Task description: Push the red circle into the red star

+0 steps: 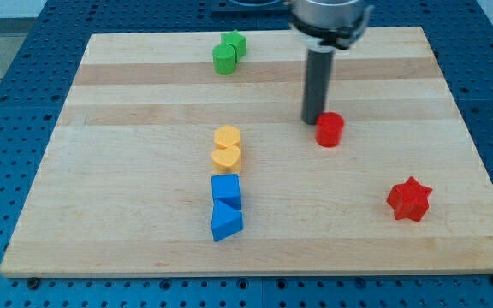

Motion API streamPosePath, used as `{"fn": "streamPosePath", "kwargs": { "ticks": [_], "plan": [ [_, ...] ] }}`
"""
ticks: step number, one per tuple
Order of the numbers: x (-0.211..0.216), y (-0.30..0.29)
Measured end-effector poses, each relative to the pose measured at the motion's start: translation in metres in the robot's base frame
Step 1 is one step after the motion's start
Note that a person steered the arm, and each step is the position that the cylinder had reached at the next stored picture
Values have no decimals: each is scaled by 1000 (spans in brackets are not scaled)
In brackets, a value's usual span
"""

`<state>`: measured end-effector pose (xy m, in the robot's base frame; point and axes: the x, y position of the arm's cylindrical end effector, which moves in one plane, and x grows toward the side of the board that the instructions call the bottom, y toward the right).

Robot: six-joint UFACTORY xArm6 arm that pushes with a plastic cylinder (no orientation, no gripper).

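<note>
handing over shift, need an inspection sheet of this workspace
surface: wooden board, flat.
job's things: red circle apart from red star, which lies toward the view's bottom right.
clutter: two green blocks touching; two yellow blocks touching; blue cube against blue wedge.
grippers: none; my tip at the circle's upper left edge.
cables: a thin black one at the view's left edge, beside the table.
surroundings: blue perforated table.

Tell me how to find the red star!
Start at the wooden board and look toward the view's bottom right. The red star sits there alone, with points all around, unlike the round red circle beside my tip.
</note>
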<state>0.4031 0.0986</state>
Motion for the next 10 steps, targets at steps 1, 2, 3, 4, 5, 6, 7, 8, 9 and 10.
{"fn": "streamPosePath", "kwargs": {
  "ticks": [1,2,3,4,5,6,7,8,9,10],
  "plan": [
    [-16,26],
    [-9,24],
    [-13,10],
    [5,0],
    [35,1],
    [41,54],
    [46,65],
    [52,61],
    [85,60],
    [60,60]
  ]
}}
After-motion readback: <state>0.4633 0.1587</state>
